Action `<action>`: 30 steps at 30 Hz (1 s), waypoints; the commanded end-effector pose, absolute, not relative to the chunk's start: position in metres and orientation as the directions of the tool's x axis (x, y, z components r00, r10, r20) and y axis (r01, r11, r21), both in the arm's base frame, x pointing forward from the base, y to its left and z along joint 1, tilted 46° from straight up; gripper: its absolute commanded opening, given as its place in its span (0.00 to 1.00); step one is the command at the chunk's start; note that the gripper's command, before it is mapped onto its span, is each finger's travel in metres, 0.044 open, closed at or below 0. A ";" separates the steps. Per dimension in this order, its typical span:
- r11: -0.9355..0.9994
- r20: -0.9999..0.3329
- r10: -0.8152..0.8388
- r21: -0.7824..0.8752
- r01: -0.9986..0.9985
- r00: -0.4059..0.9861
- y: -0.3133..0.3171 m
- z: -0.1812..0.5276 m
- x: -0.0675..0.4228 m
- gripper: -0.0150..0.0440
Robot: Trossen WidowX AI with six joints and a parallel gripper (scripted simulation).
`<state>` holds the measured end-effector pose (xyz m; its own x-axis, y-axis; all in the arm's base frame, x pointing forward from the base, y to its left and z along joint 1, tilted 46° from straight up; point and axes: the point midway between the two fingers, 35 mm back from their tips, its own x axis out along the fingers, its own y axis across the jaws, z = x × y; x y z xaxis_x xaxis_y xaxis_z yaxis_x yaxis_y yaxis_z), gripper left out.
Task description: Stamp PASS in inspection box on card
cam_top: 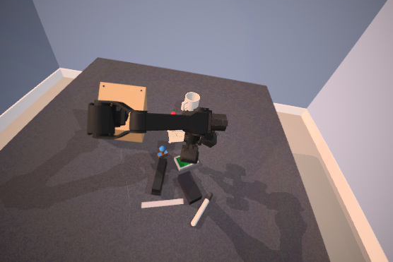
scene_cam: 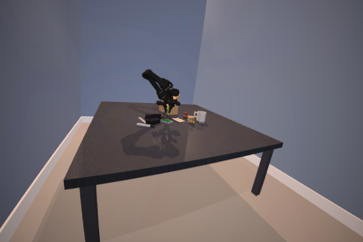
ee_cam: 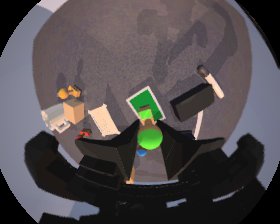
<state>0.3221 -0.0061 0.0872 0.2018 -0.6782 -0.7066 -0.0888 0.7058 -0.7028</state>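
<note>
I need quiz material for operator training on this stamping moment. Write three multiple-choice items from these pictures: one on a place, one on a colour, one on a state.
1. Where does the gripper hang?
A. over the ink pad
B. over the mug
C. over the white marker

2. What colour is the pad's inked face?
A. red
B. green
C. blue

3. What is the gripper's state?
A. wide open
B. shut on nothing
C. shut on the green-knobbed stamp

Key: 1 A, the top view shows the fingers above the pad's frame. 2 B, green shows inside the white frame. 3 C, the wrist view shows the knob between the fingers.
</note>
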 end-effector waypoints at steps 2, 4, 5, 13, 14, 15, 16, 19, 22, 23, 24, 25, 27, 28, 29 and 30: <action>0.701 -0.704 -0.682 -0.706 -0.095 0.200 -0.009 0.084 0.322 0.25; 0.702 -0.704 -0.682 -0.706 -0.095 0.200 -0.010 0.083 0.322 0.25; 0.702 -0.704 -0.682 -0.706 -0.095 0.200 -0.011 0.083 0.322 0.25; 0.702 -0.704 -0.682 -0.706 -0.094 0.200 -0.014 0.079 0.323 0.25; 0.702 -0.704 -0.682 -0.706 -0.094 0.200 -0.015 0.079 0.323 0.25; 0.702 -0.704 -0.682 -0.706 -0.094 0.200 -0.015 0.078 0.324 0.25; 0.702 -0.704 -0.682 -0.706 -0.094 0.200 -0.016 0.078 0.324 0.25; 0.702 -0.704 -0.682 -0.706 -0.093 0.200 -0.017 0.076 0.324 0.25; 0.702 -0.704 -0.682 -0.706 -0.093 0.200 -0.018 0.075 0.324 0.25; 0.702 -0.704 -0.682 -0.706 -0.093 0.200 -0.019 0.075 0.325 0.25; 0.702 -0.704 -0.682 -0.706 -0.093 0.200 -0.019 0.074 0.325 0.25; 0.702 -0.704 -0.682 -0.706 -0.093 0.200 -0.020 0.074 0.325 0.25; 0.702 -0.704 -0.682 -0.706 -0.093 0.200 -0.021 0.073 0.325 0.25; 0.702 -0.704 -0.682 -0.706 -0.092 0.200 -0.021 0.072 0.325 0.25; 0.702 -0.704 -0.682 -0.706 -0.092 0.200 -0.022 0.072 0.325 0.25; 0.702 -0.704 -0.682 -0.706 -0.092 0.200 -0.022 0.072 0.325 0.25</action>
